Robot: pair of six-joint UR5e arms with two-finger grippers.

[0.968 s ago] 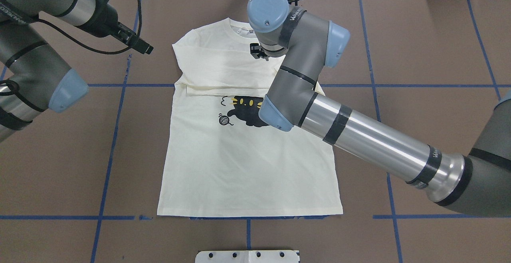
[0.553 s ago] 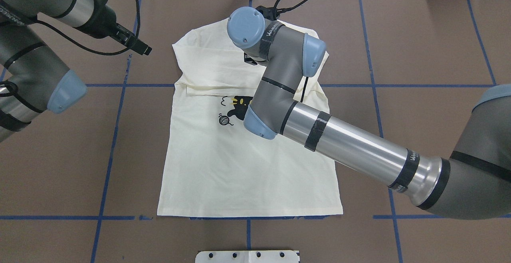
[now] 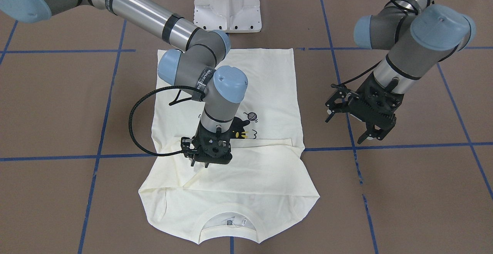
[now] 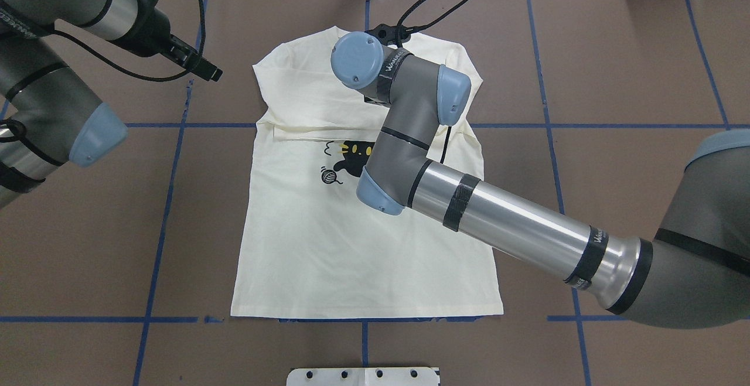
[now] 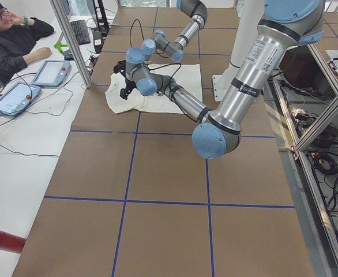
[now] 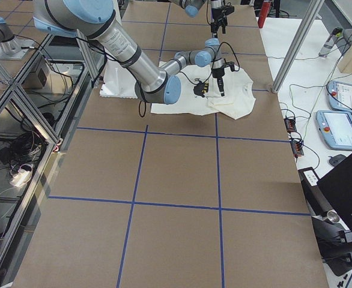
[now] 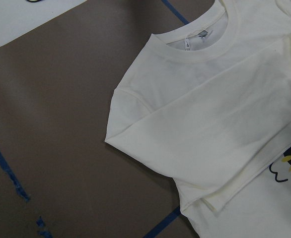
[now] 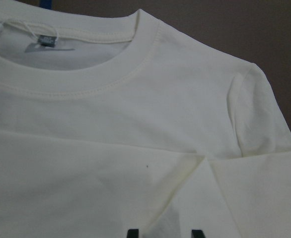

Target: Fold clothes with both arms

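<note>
The cream shirt (image 4: 351,245) lies flat, print side up, collar at the far end of the table; it also shows in the front view (image 3: 265,84). Both sleeves are folded across the chest above the black cat print (image 4: 351,157). My right gripper (image 3: 202,165) points down at a tilt on the chest at the end of the folded sleeve. In the right wrist view its tips (image 8: 163,232) stand apart over the cloth, with a sleeve fold (image 8: 205,163) just ahead, so it is open. My left gripper (image 3: 369,136) hovers open and empty above bare table beside the shirt's shoulder (image 7: 135,94).
The white pedestal base (image 3: 227,3) stands at the near table edge behind the shirt's hem. Blue tape lines (image 4: 170,198) cross the brown table. An operator (image 5: 13,34) with tablets (image 5: 51,72) sits beyond the far edge.
My right arm has come down over the shirt's chest, bringing its gripper lower over the folded sleeves. The shirt's right shoulder is now uncovered. The left arm has barely moved.
</note>
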